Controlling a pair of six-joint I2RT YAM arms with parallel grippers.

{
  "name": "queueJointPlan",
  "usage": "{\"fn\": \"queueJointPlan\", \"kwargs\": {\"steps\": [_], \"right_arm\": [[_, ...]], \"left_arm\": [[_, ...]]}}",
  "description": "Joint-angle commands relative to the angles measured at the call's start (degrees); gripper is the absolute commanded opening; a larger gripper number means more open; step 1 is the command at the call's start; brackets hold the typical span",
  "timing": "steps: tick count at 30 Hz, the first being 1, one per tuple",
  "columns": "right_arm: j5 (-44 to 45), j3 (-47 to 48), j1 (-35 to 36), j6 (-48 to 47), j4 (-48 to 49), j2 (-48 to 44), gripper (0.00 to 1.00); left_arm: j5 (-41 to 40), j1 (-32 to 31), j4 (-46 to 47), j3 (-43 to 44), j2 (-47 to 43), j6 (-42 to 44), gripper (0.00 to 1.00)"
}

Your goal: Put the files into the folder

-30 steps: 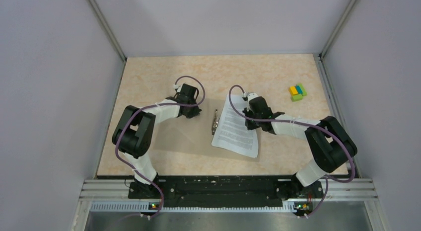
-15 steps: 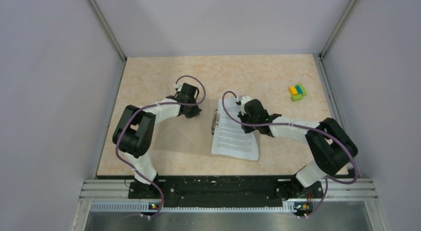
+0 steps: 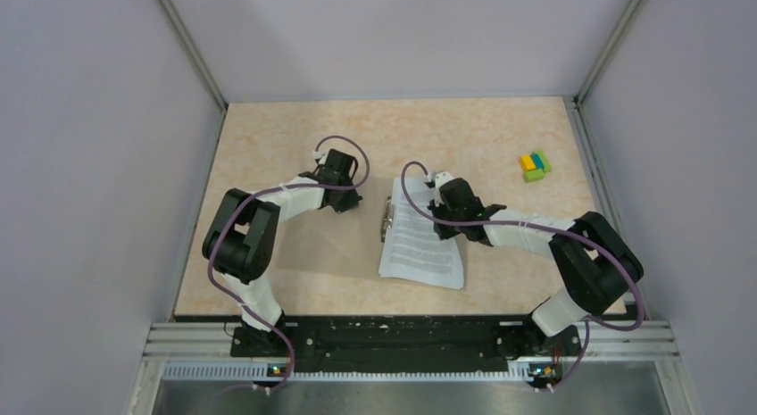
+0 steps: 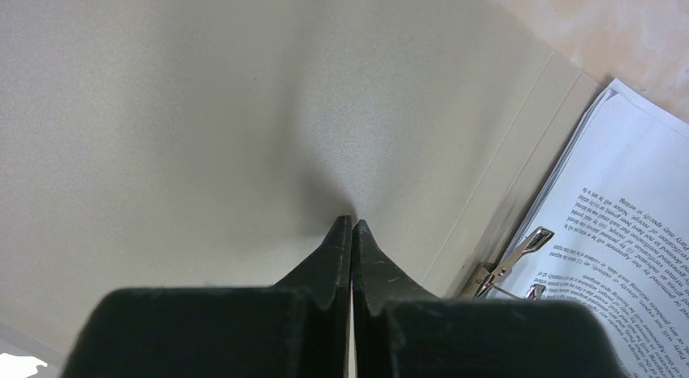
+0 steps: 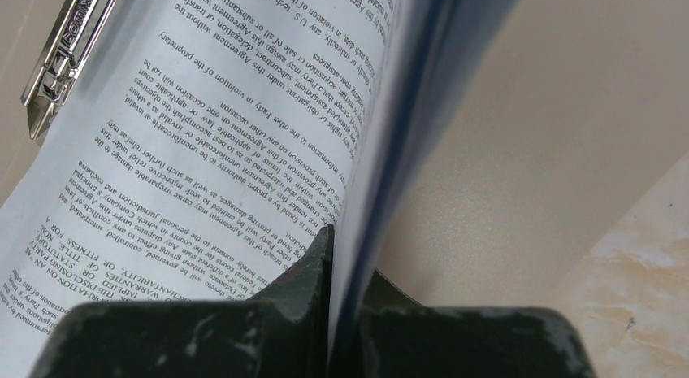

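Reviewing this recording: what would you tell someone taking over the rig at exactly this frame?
Left gripper: shut, tips against the open folder, on its left flap; whether it pinches the flap is unclear.
Right gripper: shut on the right edge of the files, that edge lifted.
The files lie on the folder's right half, left edge at the metal clip.
Done: files on the folder. Left: let go, then probably close the flap over them.

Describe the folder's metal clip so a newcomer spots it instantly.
On the beige marbled table, find the open tan cardboard folder lying flat near the middle. The small silver metal clip sits along its centre crease, at the left edge of the white printed sheets; it is the only shiny metal piece there.
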Motion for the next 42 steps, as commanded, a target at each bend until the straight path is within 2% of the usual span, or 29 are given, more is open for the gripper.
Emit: {"fn": "queueJointPlan", "kwargs": {"steps": [1, 9, 13, 18, 27, 29, 32, 42], "right_arm": [[-0.27, 1.01, 0.61, 2.09, 1.61, -0.53, 0.0], [0.27, 1.84, 0.62, 2.65, 0.02, -0.44, 0.0], [0.71, 2.06, 0.64, 3.2, -1.06, -1.51, 0.2], [1.36, 2.23, 0.6, 4.0, -2.19, -2.63, 0.4], [4.87, 3.1, 0.48, 5.63, -5.45, -3.73, 0.7], [6.07, 3.33, 0.45, 6.0, -6.18, -3.86, 0.86], [6.54, 3.33, -0.33, 6.75, -7.15, -3.89, 0.98], [6.51, 2.48, -4.49, 9.76, -10.57, -6.9, 0.99]], "left_arm": [[-1.15, -0.36, -4.31, -2.04, -0.19, -0.22, 0.0], [-1.2, -0.45, -4.22, -2.24, -0.42, -0.32, 0.0], [-1.29, -0.45, -4.22, -2.24, -0.41, -0.61, 0.0], [-1.29, -0.47, -4.29, -2.41, -0.7, -0.84, 0.0], [-1.33, -0.47, -4.15, -2.42, -0.66, -0.87, 0.0], [-1.29, -0.44, -4.18, -2.42, -0.69, -0.92, 0.0], [-1.2, -0.48, -3.98, -2.49, -0.73, -1.15, 0.0], [-0.85, -0.55, -3.3, -2.94, -1.01, -1.71, 0.0]]}}
